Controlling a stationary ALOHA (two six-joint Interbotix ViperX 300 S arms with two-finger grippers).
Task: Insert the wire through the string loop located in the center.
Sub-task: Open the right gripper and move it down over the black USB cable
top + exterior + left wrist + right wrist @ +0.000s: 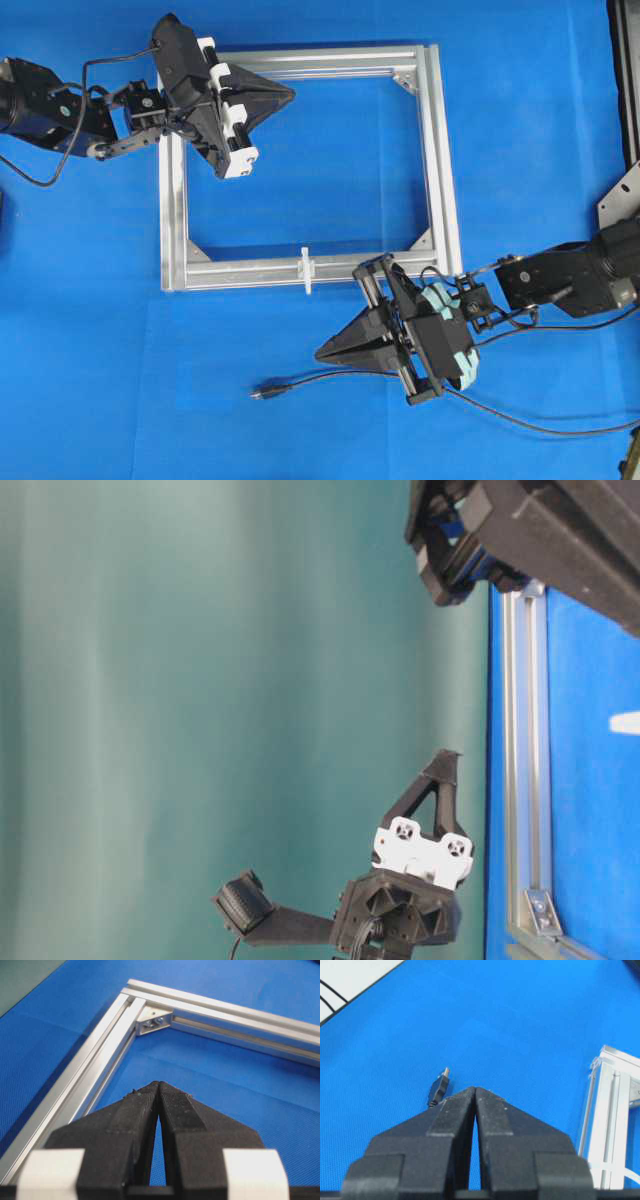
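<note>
On the blue table (pixel 90 330), seen from overhead, a square silver frame (pixel 445 170) is laid flat. The string loop (pixel 307 270) is fixed upright at the middle of the frame's near bar, a small white tie crossing it. The wire (pixel 330 378) is laid on the table below that bar, well apart from the loop, its plug tip (pixel 262 393) pointed left and its length trailed off to the right under the right arm.

The left tool (pixel 290 93) is held over the frame's far left corner, fingers pressed together, nothing gripped. The right tool (pixel 320 354) is poised just outside the near bar, between the loop and the plug, likewise closed on nothing.

From the left wrist, only the closed fingers (pixel 142 1110) and a frame corner with its bracket (pixel 152 1019) are shown; neither wire nor loop is visible there. From the right wrist, the plug (pixel 439 1089) is seen just beyond the closed fingertips (pixel 492 1105), its metallic end pointed away, and a frame corner is caught at the right edge.

In the table-level view, which is turned sideways, the left tool (pixel 443 765) is shown lifted clear of the table; the wire is not seen there.
</note>
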